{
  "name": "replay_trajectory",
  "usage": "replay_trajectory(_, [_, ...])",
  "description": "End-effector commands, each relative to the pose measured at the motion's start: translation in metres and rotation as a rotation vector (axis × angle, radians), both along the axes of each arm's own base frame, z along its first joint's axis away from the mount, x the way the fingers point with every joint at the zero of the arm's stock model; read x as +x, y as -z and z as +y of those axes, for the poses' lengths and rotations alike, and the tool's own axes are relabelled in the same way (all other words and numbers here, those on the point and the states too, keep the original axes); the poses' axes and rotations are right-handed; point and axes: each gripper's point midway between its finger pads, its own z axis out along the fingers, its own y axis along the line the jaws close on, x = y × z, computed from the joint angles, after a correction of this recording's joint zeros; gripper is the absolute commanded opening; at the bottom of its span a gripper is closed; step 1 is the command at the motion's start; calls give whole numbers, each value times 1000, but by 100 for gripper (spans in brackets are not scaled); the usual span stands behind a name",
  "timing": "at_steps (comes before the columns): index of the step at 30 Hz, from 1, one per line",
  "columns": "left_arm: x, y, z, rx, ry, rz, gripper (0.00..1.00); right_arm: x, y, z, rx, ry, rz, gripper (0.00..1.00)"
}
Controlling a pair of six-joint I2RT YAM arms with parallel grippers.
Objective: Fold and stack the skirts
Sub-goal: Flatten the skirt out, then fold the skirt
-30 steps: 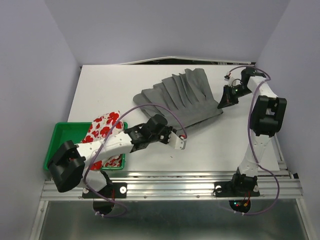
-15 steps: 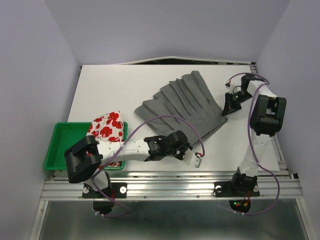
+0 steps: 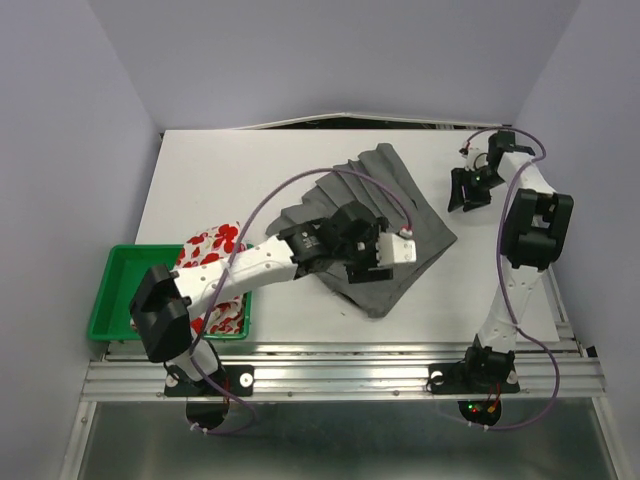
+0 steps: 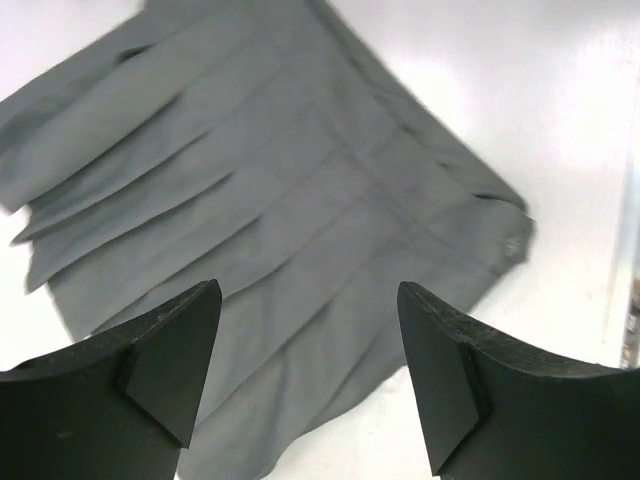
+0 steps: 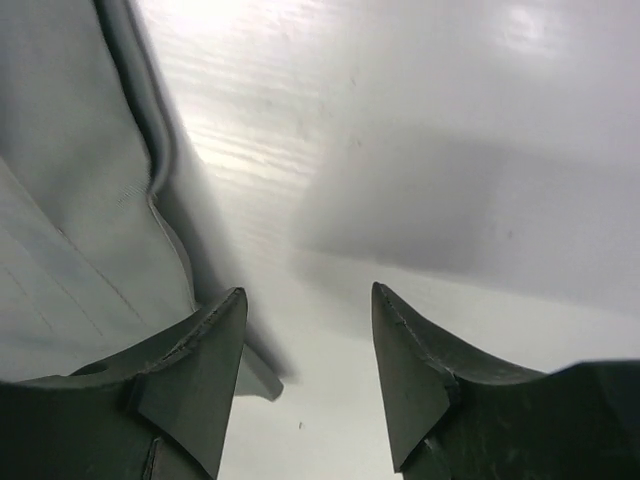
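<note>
The plain dark grey pleated cloth skirt (image 3: 390,168) is being viewed from above, part-folded on the table (image 3: 230,170). Left wrist: left jaws being held wide, empty, over its pleats. Right wrist: right jaws apart, empty, beside its edge. Limp; probably best pinched at corners.

Green plastic tray (image 3: 125,272) at near-left corner of white table (image 3: 220,180). Aluminium rail (image 3: 340,375) along near table edge. Pale walls on three sides.
</note>
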Motion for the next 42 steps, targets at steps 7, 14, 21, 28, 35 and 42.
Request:
replay_trajectory(7, [103, 37, 110, 108, -340, 142, 75, 9, 36, 41, 46, -95, 54, 48])
replay_trajectory(14, [114, 104, 147, 290, -336, 153, 66, 52, 59, 43, -9, -43, 2, 22])
replay_trajectory(21, [104, 142, 140, 354, -288, 222, 53, 107, 59, 53, 19, -4, -104, 5])
replay_trajectory(28, [39, 156, 88, 394, -125, 294, 44, 124, 7, 50, -33, 13, -221, 21])
replay_trajectory(35, [-4, 117, 7, 252, -84, 469, 52, 58, -58, 27, -197, -53, -223, 41])
replay_trajectory(42, [24, 59, 0, 111, -160, 445, 68, 6, -49, 26, -218, -67, -168, 40])
